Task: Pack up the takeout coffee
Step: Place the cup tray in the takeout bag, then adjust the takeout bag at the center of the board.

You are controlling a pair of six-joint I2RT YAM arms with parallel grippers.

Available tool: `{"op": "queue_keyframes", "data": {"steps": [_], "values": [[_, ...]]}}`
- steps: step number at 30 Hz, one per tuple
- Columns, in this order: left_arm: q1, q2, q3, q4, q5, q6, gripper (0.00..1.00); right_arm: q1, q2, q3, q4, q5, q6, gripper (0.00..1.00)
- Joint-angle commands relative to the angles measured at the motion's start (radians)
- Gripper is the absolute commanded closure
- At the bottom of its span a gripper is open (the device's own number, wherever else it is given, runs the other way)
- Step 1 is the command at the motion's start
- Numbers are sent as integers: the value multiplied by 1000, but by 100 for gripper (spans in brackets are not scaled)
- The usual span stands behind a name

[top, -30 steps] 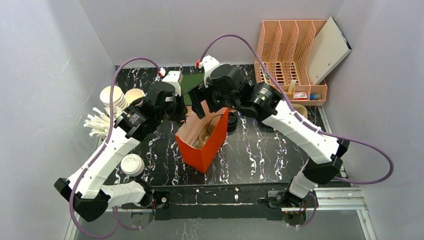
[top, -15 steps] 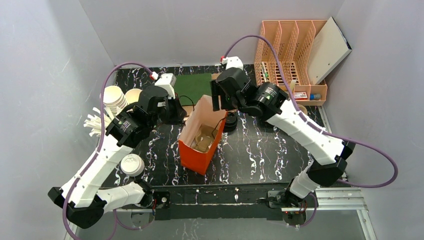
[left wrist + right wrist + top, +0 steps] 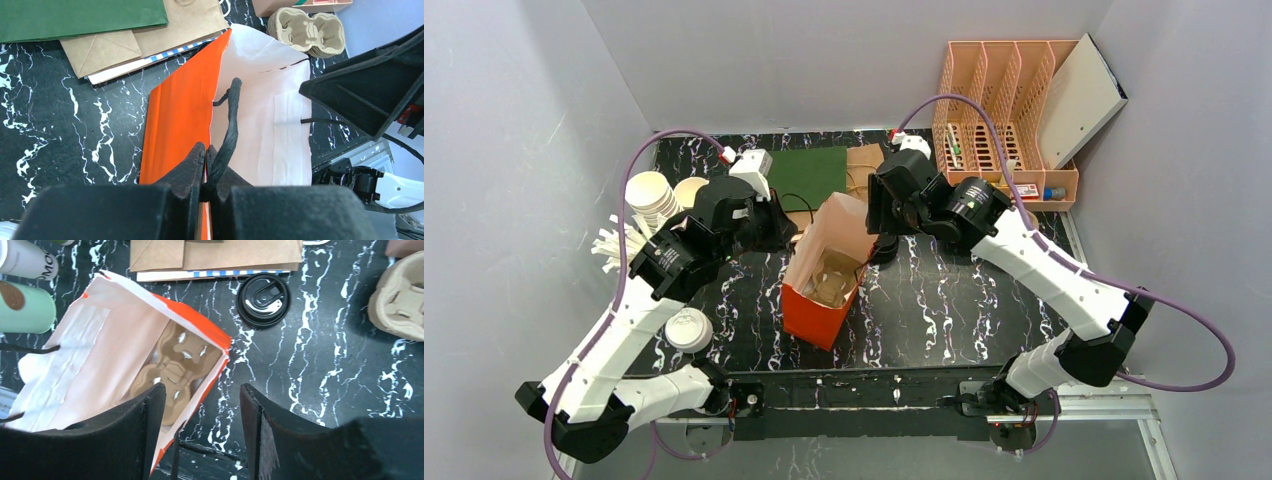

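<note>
Rim of orange bag (image 3: 814,312) clenched in left gripper (image 3: 205,151); right gripper (image 3: 201,391) spread, empty; takeout coffee (image 3: 263,300) at bag's two o'clock.

- White tube (image 3: 25,259), lying at top left corner of right wrist view: big dark letters on side. Only "OMO" can be read. Rest turned out of sight round curved side.
- Coffee cup (image 3: 263,300): small raised marks on black lid top. Too small to read.
- Little red box (image 3: 1024,190) in pink rack (image 3: 994,95): white label on it. Too tiny to read.
</note>
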Motion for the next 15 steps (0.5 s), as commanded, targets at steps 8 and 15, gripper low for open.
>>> {"op": "queue_keyframes", "data": {"steps": [8,15], "values": [[-2,-34,21,20,8,7,99,-1,16,11,90,-74,36,56],[-1,-46,27,19,5,8,99,-2,42,53,75,-53,20,45]]}}
